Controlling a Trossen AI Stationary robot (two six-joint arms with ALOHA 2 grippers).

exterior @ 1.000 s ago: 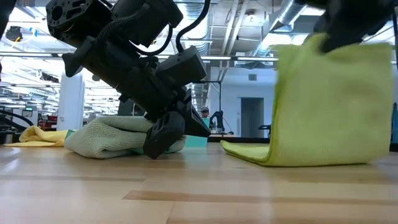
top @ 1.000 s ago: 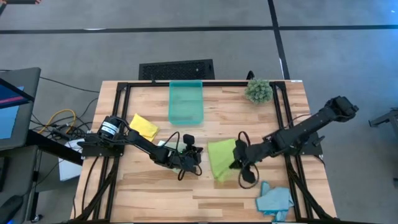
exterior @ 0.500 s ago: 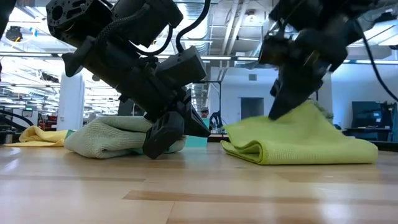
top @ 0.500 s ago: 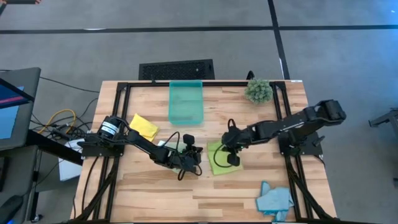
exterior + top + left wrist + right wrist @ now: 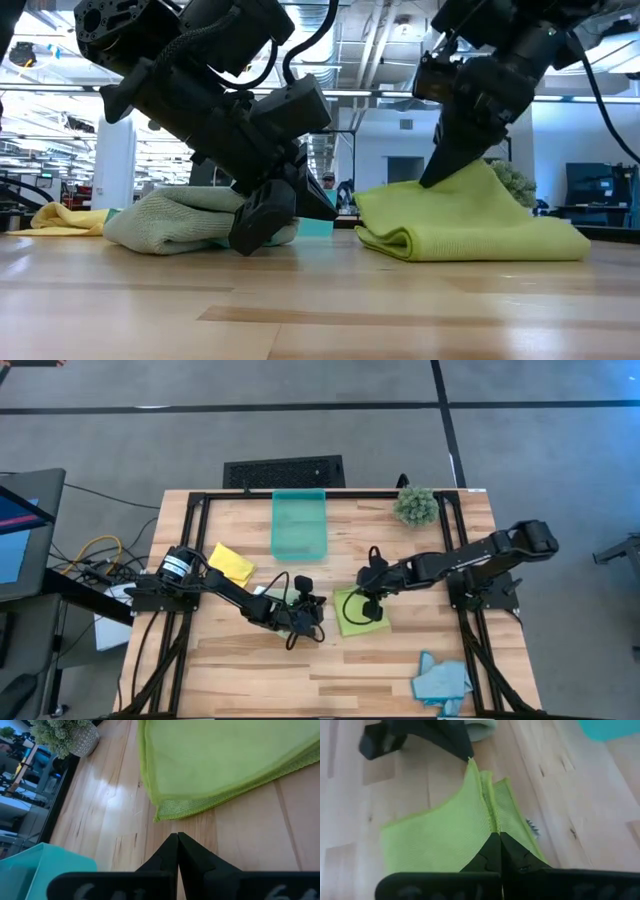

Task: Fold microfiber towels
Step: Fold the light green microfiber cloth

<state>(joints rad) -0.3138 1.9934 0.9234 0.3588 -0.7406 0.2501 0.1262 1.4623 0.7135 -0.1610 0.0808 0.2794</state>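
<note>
The right gripper (image 5: pixel 440 175) pinches the edge of the lime towel (image 5: pixel 360 612), folded over in the middle of the table (image 5: pixel 400 670). Next it should let go. The left gripper (image 5: pixel 250 235), pressed together, rests by the pale towel (image 5: pixel 165 222).

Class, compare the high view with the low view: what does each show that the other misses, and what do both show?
Only the high view shows the blue towel at the table's near right corner, the whole teal bin and both arms' full reach.

Only the low view shows the lime towel's doubled fold at its edge, and the room behind the table.

Both show the right gripper shut on the lime towel, the left gripper shut beside the pale green towel, the yellow towel and the plant.
</note>
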